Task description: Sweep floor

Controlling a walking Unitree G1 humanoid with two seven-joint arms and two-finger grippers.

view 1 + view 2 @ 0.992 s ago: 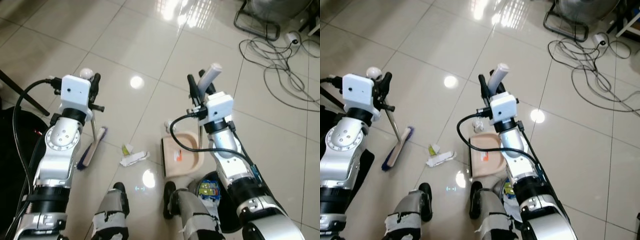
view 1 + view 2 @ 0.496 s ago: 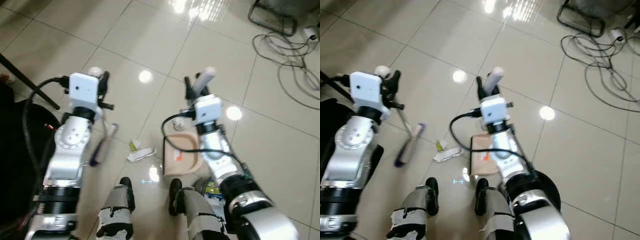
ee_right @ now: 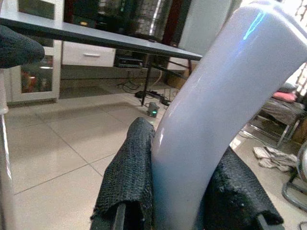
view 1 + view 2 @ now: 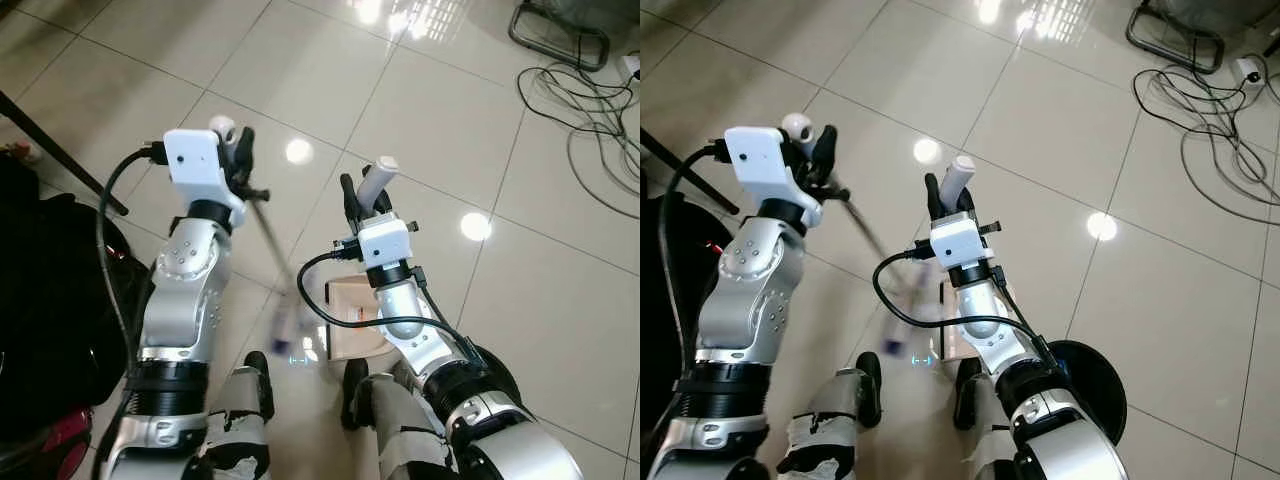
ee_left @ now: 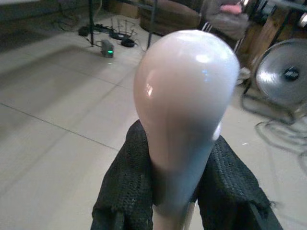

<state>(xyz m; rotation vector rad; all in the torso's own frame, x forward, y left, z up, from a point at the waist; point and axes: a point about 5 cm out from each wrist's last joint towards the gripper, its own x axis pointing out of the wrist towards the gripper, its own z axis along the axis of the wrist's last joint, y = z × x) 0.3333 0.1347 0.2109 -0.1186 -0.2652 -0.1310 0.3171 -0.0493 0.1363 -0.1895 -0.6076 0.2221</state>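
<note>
My left gripper (image 4: 236, 150) is shut on the broom's white knob (image 5: 184, 96), with black fingers (image 5: 125, 191) on both sides of its neck. The thin broom stick (image 4: 268, 240) slants down to the right, and its purple brush head (image 4: 286, 338) is a blur on the tiles right at the dustpan's left edge. My right gripper (image 4: 364, 196) is shut on the dustpan's pale upright handle (image 3: 216, 120). The beige dustpan (image 4: 347, 318) lies on the floor just ahead of my feet, partly hidden under the right arm.
Loose cables (image 4: 590, 130) and a metal fan base (image 4: 560, 25) lie at the far right. A black bag (image 4: 40, 300) and a dark slanted leg (image 4: 60, 150) are on the left. A black round bin (image 4: 1092, 400) sits by my right leg. Open tiles stretch ahead.
The left arm swung the broom to the right, so the brush head went from well left of the dustpan to its left edge. The paper scraps are lost in the blur. The camera shifted.
</note>
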